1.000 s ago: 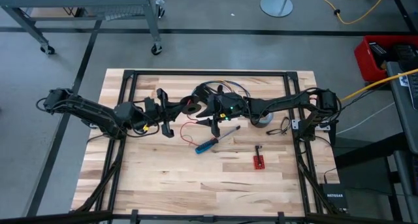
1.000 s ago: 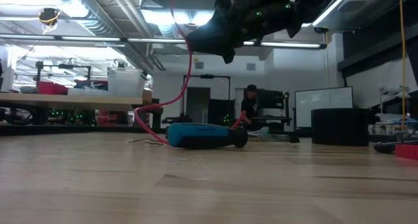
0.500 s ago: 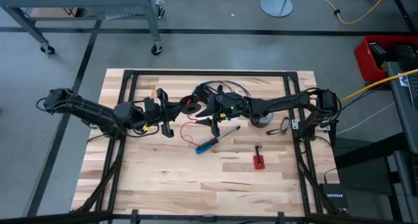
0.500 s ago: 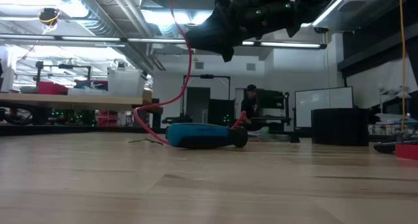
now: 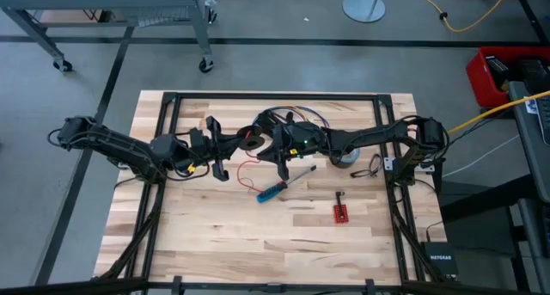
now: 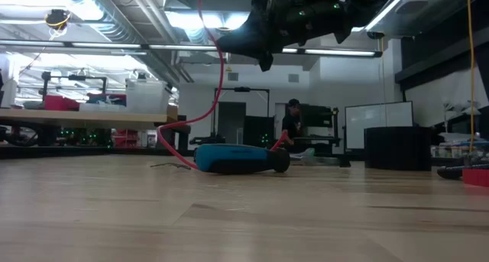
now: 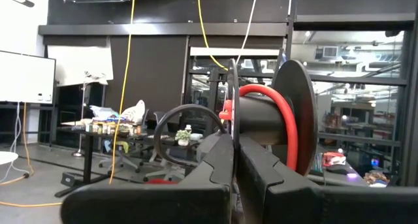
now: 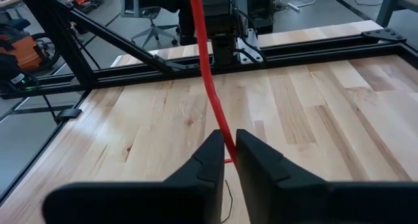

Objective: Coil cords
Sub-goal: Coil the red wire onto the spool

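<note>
I am the right gripper (image 8: 227, 160), raised at the centre of the high view. My 2 fingers are closed to a narrow gap on the thin red cord (image 8: 208, 77). The left gripper (image 7: 234, 160) clamps the black plastic spool (image 7: 281, 123), which carries red turns. Over the last 1 second my arm has barely shifted. Slack still trails beside the blue-handled screwdriver (image 5: 271, 191) on the wooden table (image 5: 215, 235). I judge winding incomplete.
</note>
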